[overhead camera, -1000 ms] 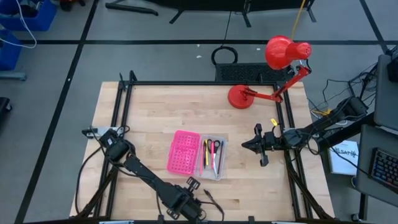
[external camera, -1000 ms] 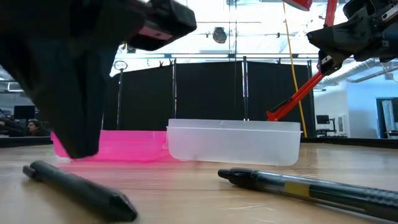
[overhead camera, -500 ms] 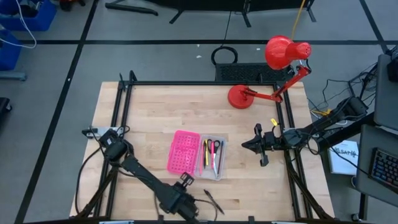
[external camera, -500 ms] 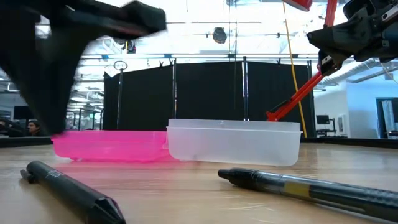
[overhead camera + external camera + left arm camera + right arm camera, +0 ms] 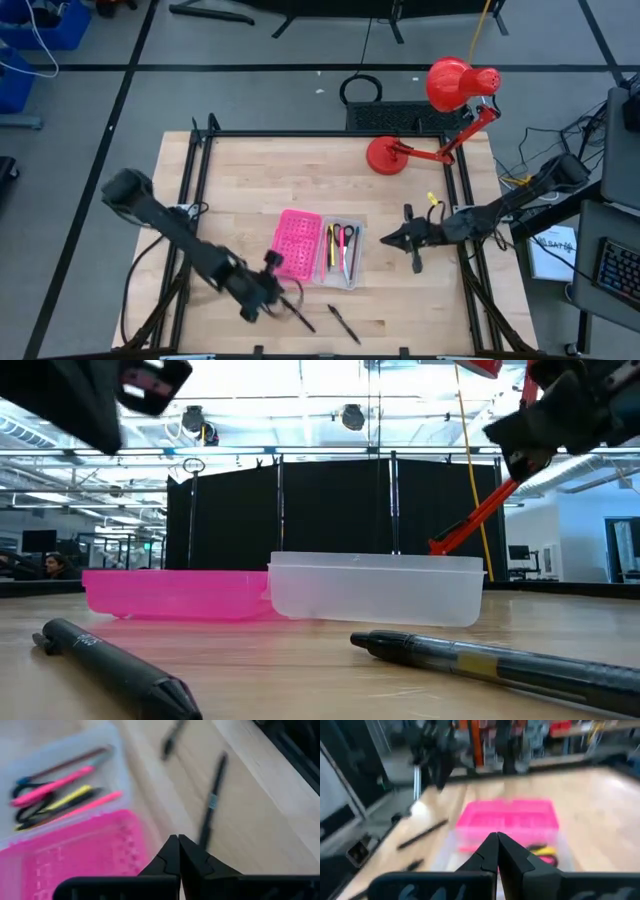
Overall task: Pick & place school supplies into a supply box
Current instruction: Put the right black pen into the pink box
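both grippers empty w/ jaws shut: left gripper [image 5: 275, 287] by the pink lid [image 5: 294, 244], right gripper [image 5: 388, 239] near the box [image 5: 341, 252], 2 black pens [image 5: 343, 324] loose on the table [image 5: 260, 180].

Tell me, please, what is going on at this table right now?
A two-armed robot is packing school supplies into a clear supply box with an open pink lid. Scissors and a few pens already lie inside. Two black pens are on the table near its front edge. The left gripper hangs near them with fingers shut and empty. The right gripper, also shut and empty, is starting to move just right of the box.
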Motion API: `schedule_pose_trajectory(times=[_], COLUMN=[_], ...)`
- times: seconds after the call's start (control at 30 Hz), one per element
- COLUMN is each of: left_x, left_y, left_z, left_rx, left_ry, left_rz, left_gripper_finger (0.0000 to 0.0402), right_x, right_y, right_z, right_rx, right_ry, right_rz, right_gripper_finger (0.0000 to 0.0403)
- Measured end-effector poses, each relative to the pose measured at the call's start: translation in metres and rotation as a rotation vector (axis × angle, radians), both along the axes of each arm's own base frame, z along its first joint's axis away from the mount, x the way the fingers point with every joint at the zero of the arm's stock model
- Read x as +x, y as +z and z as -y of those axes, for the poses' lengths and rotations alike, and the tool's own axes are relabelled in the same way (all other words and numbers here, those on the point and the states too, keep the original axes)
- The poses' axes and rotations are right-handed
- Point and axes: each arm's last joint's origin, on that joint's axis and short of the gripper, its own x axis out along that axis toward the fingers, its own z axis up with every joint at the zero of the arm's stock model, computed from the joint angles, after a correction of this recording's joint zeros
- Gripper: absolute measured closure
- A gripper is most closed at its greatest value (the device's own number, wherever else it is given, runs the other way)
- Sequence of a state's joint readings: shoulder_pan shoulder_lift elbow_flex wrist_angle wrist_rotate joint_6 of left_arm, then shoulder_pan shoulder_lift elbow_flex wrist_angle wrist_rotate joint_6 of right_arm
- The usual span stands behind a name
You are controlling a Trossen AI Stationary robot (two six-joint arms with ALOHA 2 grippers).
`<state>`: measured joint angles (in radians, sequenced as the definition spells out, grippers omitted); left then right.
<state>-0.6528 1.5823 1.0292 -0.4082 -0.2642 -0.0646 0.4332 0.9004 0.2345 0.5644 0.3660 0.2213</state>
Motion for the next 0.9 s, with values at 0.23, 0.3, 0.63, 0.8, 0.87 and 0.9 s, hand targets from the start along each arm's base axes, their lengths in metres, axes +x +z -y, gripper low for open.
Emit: schedule_pose_trajectory(times=[0.23, 0.3, 0.63, 0.8, 0.87, 0.9], left_x=[-0.036, -0.042, -0.052, -0.05, -0.051, -0.051], left_y=[-0.009, -0.013, -0.016, -0.014, -0.014, -0.014], left_z=[-0.041, -0.049, -0.061, -0.06, -0.06, -0.059], left_rx=[-0.146, -0.153, -0.058, -0.074, -0.084, -0.095], left_ry=[0.038, 0.054, 0.02, 0.019, 0.026, 0.021], left_rz=[0.222, 0.271, 0.414, 0.442, 0.439, 0.435], left_gripper_finger=[0.0399, 0.0394, 0.0377, 0.0376, 0.0376, 0.0376], right_x=[0.032, 0.042, 0.109, 0.141, 0.156, 0.162], right_y=[0.026, 0.032, 0.072, 0.072, 0.067, 0.065], right_z=[-0.038, -0.053, -0.148, -0.192, -0.208, -0.214], right_rx=[0.022, 0.024, 0.126, 0.233, 0.272, 0.289], right_ry=[0.044, 0.045, -0.075, -0.151, -0.161, -0.169], right_rz=[-0.274, -0.373, -0.761, -0.942, -0.972, -0.981], right_gripper_finger=[0.0403, 0.0403, 0.0403, 0.0403, 0.0403, 0.0403])
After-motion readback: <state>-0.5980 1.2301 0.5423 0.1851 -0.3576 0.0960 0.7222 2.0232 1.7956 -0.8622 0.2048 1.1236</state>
